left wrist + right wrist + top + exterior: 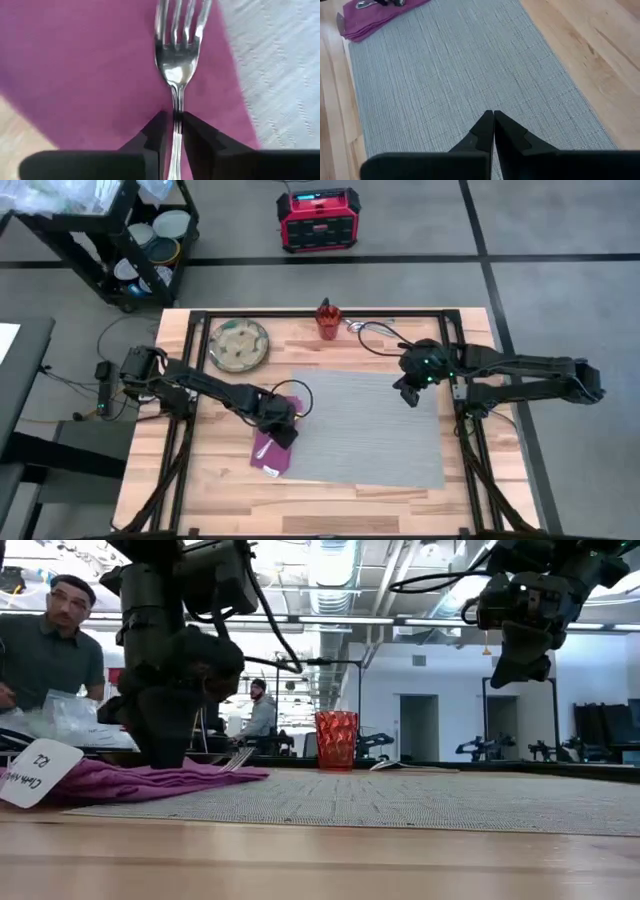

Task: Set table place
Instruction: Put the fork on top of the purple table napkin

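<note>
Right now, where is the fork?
The fork is over the magenta napkin at the grey mat's left edge in the high view, its handle pinched between the left gripper's fingers.

The left gripper [281,423] is covering the fork [176,60] from above in the high view; the fork's handle is running out of sight between the fingers [152,137] in the left wrist view; the napkin [140,781] tag's writing is staying too small to read in the high view.

Wooden table [210,500], grey mat [380,430], plate [239,344], cup [327,320]
</note>
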`<act>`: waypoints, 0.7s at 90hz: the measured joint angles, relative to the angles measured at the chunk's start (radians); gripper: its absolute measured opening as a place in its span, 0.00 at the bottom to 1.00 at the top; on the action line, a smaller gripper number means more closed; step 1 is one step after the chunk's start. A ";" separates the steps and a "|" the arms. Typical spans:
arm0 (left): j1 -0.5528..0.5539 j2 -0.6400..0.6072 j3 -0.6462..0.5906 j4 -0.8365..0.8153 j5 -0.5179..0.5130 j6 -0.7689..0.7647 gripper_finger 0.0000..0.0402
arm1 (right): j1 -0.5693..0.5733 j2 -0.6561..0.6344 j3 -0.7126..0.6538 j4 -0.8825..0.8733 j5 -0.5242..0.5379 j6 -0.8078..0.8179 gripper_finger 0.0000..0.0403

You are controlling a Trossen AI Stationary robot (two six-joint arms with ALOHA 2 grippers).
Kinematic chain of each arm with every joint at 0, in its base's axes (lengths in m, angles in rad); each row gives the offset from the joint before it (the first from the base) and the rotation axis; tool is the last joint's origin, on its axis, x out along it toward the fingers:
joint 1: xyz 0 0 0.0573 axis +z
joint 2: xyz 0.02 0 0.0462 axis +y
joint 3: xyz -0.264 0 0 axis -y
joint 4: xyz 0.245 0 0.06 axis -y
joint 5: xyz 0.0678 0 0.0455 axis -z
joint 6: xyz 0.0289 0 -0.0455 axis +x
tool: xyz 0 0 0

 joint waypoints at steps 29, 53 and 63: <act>-0.003 -0.002 0.042 -0.008 -0.005 0.036 0.01 | 0.000 0.000 0.000 -0.002 0.000 0.001 0.00; -0.003 -0.002 0.082 -0.037 -0.016 -0.009 0.00 | -0.001 0.000 0.000 -0.002 0.010 0.000 0.00; -0.003 -0.003 0.085 -0.036 -0.061 -0.116 0.00 | -0.007 0.000 0.000 -0.002 0.018 0.001 0.00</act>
